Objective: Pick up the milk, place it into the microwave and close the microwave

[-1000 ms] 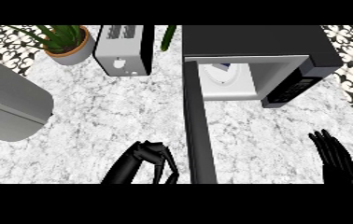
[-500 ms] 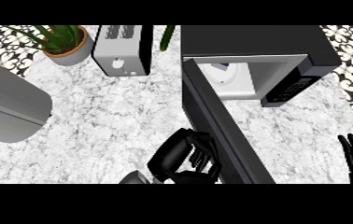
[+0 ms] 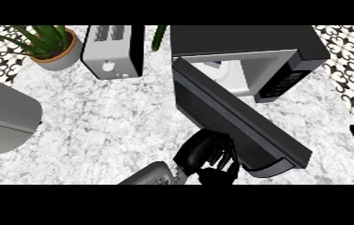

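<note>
The black microwave (image 3: 243, 40) stands at the back right of the counter. Its door (image 3: 239, 123) hangs about half shut, slanting from the hinge down to the handle (image 3: 273, 167). Through the gap a white milk carton (image 3: 221, 70) shows inside the cavity. My left hand (image 3: 202, 154) rests against the door's outer face near its lower end, fingers relaxed and holding nothing. Only a dark sliver of my right hand (image 3: 351, 130) shows at the right edge.
A silver toaster (image 3: 112, 50) stands left of the microwave, with a potted plant (image 3: 50, 45) at the far left and a green stalk (image 3: 159, 36) between toaster and microwave. A grey rounded object (image 3: 14, 121) sits at the left edge. Marble counter (image 3: 104, 121) lies between.
The door has swung from wide open towards the microwave, with my left hand moving up and right along it. My right hand has slid out past the right edge.
</note>
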`<control>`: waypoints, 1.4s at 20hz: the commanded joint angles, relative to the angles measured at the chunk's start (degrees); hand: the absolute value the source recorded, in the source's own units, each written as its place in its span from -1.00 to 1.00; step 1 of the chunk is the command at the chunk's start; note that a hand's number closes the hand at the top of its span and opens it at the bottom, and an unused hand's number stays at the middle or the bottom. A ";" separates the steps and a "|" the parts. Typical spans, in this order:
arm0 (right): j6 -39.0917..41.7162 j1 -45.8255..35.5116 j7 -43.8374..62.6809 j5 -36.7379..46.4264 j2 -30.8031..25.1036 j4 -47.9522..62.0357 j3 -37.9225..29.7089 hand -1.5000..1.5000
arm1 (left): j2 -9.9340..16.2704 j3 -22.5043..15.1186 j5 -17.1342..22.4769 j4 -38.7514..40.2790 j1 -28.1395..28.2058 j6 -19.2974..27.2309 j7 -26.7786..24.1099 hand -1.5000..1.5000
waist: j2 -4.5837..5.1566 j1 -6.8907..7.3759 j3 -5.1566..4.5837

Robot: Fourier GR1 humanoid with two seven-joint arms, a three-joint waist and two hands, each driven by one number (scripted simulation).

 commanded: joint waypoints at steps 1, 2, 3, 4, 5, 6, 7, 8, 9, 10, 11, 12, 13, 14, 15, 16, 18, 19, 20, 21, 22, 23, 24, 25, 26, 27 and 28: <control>2.21 -1.70 4.16 -3.12 -2.75 -3.59 0.03 -1.00 | -0.33 -4.62 7.38 4.75 -5.76 1.11 1.49 -1.00 | 0.48 -2.03 -0.06; 3.54 -1.33 2.85 -3.96 -2.76 -2.35 -0.36 -1.00 | -0.33 -4.81 9.04 4.26 -6.87 2.66 2.19 -1.00 | 0.59 -2.99 -0.01; 4.27 -2.80 3.26 -4.18 -4.22 -1.92 -0.72 -1.00 | -0.32 -4.70 9.33 4.78 -6.54 4.85 -0.54 -1.00 | 0.86 -3.29 -0.05; 4.01 -2.79 3.73 -3.66 -3.03 -2.99 1.08 -1.00 | -0.32 -3.32 11.51 4.56 -8.33 4.28 -1.29 -1.00 | 1.01 -3.76 -0.10; 4.87 -4.14 4.23 -5.28 -4.71 -3.95 -0.08 -1.00 | -0.32 -3.07 12.78 3.09 -8.40 5.09 -1.81 -1.00 | 1.10 -4.61 -0.17; 5.50 -4.31 3.92 -4.11 -4.20 -2.88 1.50 -1.00 | -0.32 -3.25 13.64 3.93 -9.10 5.64 -3.28 -1.00 | 1.37 -4.62 -0.11; 5.14 -4.75 5.26 -5.20 -4.59 -4.27 1.28 -1.00 | -0.33 -3.10 14.06 4.28 -10.34 6.15 -3.84 1.00 | 1.36 -5.34 -0.19; 5.92 -4.92 5.40 -5.39 -4.81 -5.22 1.97 -1.00 | -0.32 -2.46 15.57 3.98 -10.56 6.89 -4.25 1.00 | 1.46 -6.03 -0.23; 5.82 -5.60 5.53 -5.90 -5.27 -5.57 1.40 -1.00 | -0.33 -1.60 16.86 3.88 -11.81 7.30 -4.51 1.00 | 1.54 -6.62 -0.24; 6.16 -5.94 5.10 -5.49 -5.05 -4.71 1.86 -1.00 | -0.33 -0.75 17.91 3.58 -12.42 7.15 -6.77 1.00 | 2.03 -7.12 -0.22; 6.93 -5.42 5.66 -6.00 -6.05 -5.65 1.61 -1.00 | -0.33 0.20 18.69 3.74 -13.67 7.08 -8.02 1.00 | 1.97 -8.10 -0.29; 7.73 -5.27 5.60 -6.37 -5.81 -6.43 2.44 -1.00 | -0.33 1.19 19.65 4.23 -14.72 7.58 -8.44 1.00 | 2.01 -8.77 -0.28; 7.91 -5.96 6.49 -7.07 -6.25 -6.84 2.68 -1.00 | -0.33 1.06 20.38 4.36 -16.03 8.07 -8.17 1.00 | 2.04 -9.22 -0.26; 7.83 -7.19 6.24 -6.95 -6.34 -6.73 2.70 -1.00 | -0.33 1.08 20.92 4.85 -17.57 8.22 -7.99 1.00 | 2.29 -9.60 -0.16; 8.78 -6.05 6.37 -7.24 -7.21 -7.58 2.42 -1.00 | -0.33 2.03 22.04 5.63 -17.79 8.47 -8.56 1.00 | 2.29 -10.98 -0.21; 8.32 -7.24 7.43 -7.87 -7.38 -8.76 2.83 -1.00 | -0.33 2.06 23.09 6.34 -18.70 8.51 -7.91 1.00 | 2.33 -10.92 -0.26; 8.34 -7.26 7.59 -8.50 -7.82 -9.02 2.25 -1.00 | -0.33 3.06 23.90 7.55 -20.79 8.91 -8.96 1.00 | 2.66 -12.71 -0.21; 7.77 -8.66 8.09 -8.88 -8.57 -8.91 1.44 -1.00 | -0.33 3.52 24.73 8.15 -21.70 9.17 -9.21 1.00 | 2.87 -12.26 -0.20; 7.58 -8.41 8.54 -9.25 -8.26 -8.82 1.73 -1.00 | -0.34 3.41 24.88 9.15 -22.63 9.29 -9.62 1.00 | 3.02 -12.78 -0.13; 8.25 -8.63 8.73 -10.16 -8.79 -8.89 1.55 -1.00 | -0.34 3.44 25.41 9.68 -23.79 9.84 -8.97 1.00 | 2.94 -13.49 -0.04; 8.64 -8.65 9.17 -10.55 -8.66 -9.13 2.36 -1.00 | -0.34 4.23 25.98 10.57 -24.56 9.79 -9.55 1.00 | 3.28 -13.65 -0.06; 8.70 -9.16 9.47 -11.07 -8.84 -9.19 2.41 -1.00 | -0.34 3.88 26.55 10.75 -25.36 9.80 -9.80 1.00 | 3.33 -13.98 -0.03; 8.72 -9.24 9.74 -11.10 -9.46 -9.27 1.95 -1.00 | -0.34 4.31 27.43 11.46 -26.15 10.05 -9.43 1.00 | 3.36 -14.48 0.00; 8.69 -10.10 10.06 -11.08 -10.04 -10.04 1.95 -1.00 | -0.34 4.50 27.44 12.80 -26.22 9.93 -10.15 1.00 | 3.88 -14.78 -0.10; 9.29 -9.23 10.40 -11.37 -10.34 -9.88 2.08 -1.00 | -0.34 5.14 28.05 13.32 -27.59 10.39 -9.94 1.00 | 3.65 -15.52 0.00; 9.52 -9.86 10.96 -12.23 -10.60 -9.87 2.33 -1.00 | -0.34 4.95 28.84 13.28 -28.13 10.36 -10.01 1.00 | 3.80 -15.68 0.00; 9.77 -10.41 11.31 -12.79 -11.12 -9.76 2.19 -1.00 | -0.34 5.45 29.15 14.33 -28.69 10.44 -10.37 1.00 | 4.14 -15.54 0.01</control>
